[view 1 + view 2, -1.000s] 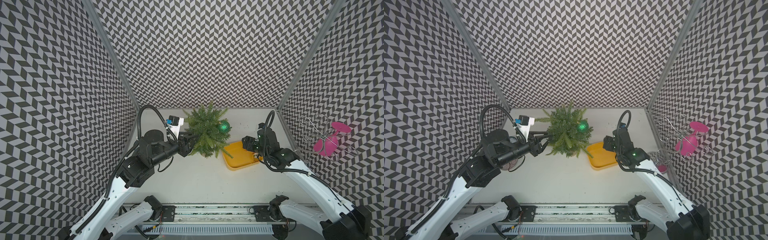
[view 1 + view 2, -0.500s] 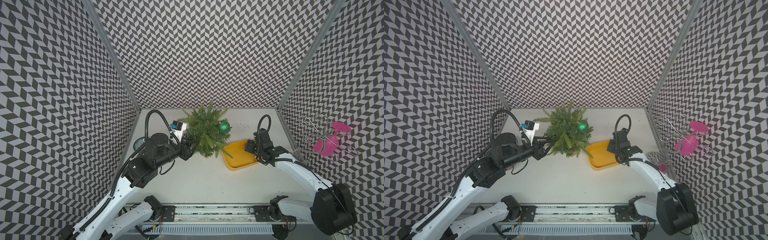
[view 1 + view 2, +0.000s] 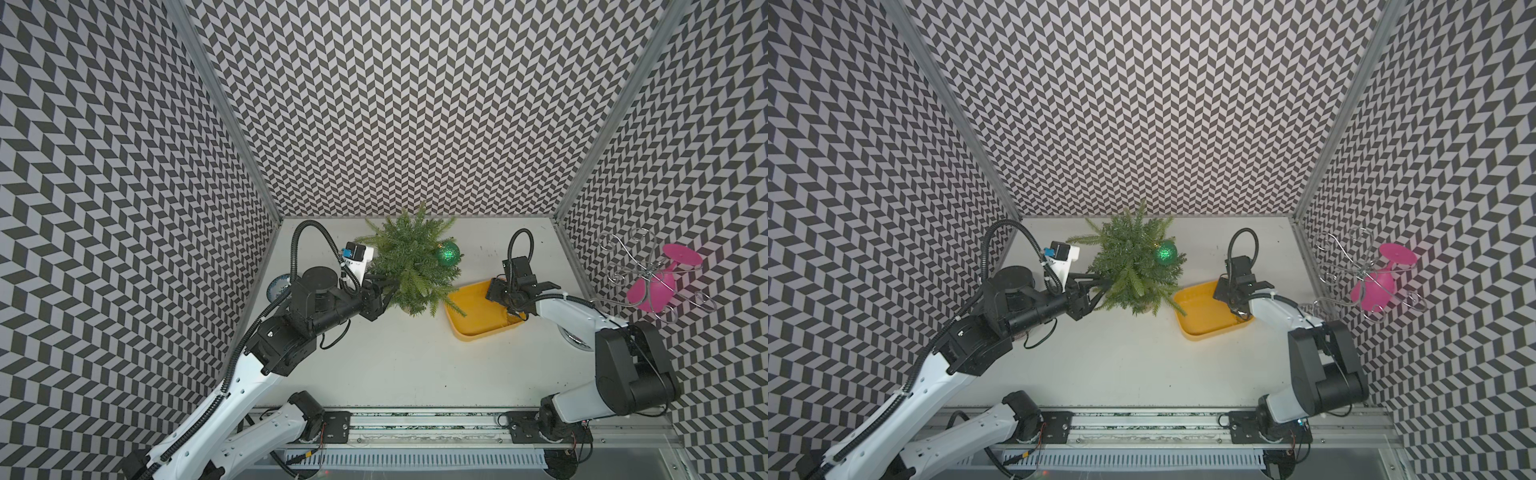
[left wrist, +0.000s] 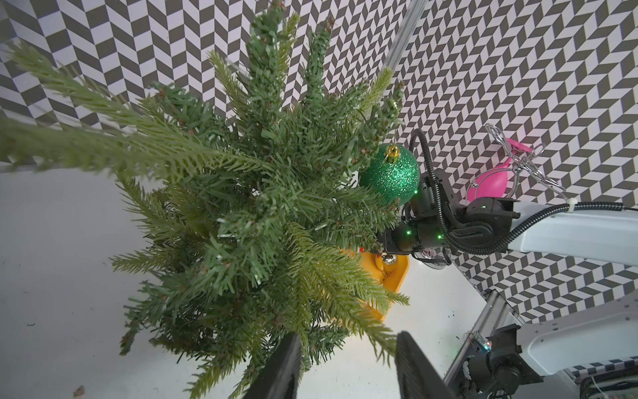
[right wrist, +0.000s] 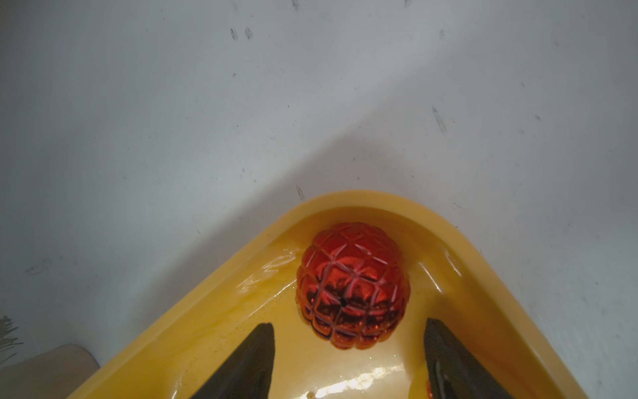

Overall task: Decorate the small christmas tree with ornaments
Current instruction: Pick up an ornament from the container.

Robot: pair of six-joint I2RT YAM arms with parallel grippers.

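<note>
The small christmas tree [image 3: 409, 266] [image 3: 1133, 270] stands at the back middle of the table. A glittery green ornament [image 3: 447, 253] [image 3: 1165, 252] [image 4: 389, 174] hangs on its right side. My left gripper [image 3: 390, 287] [image 3: 1104, 289] [image 4: 347, 340] is open at the tree's lower left edge, with branch tips between its fingers. In the yellow tray [image 3: 469, 332] [image 3: 1200, 332] [image 5: 362, 197] a faceted red ornament [image 5: 352, 283] lies in a corner. My right gripper [image 5: 348, 324] is open just short of it, pointing down into the tray. A silver ornament [image 4: 382, 265] shows partly in the tray.
A pink goblet [image 3: 652, 282] hangs in a wire rack [image 3: 623, 266] by the right wall. A small bluish dish [image 3: 277, 286] lies behind my left arm by the left wall. The tree's beige pot [image 5: 45, 369] stands close to the tray.
My right arm has folded its elbow up and tipped its wrist down over the tray. My left arm has lowered a little, its fingers staying at the tree's left edge.
</note>
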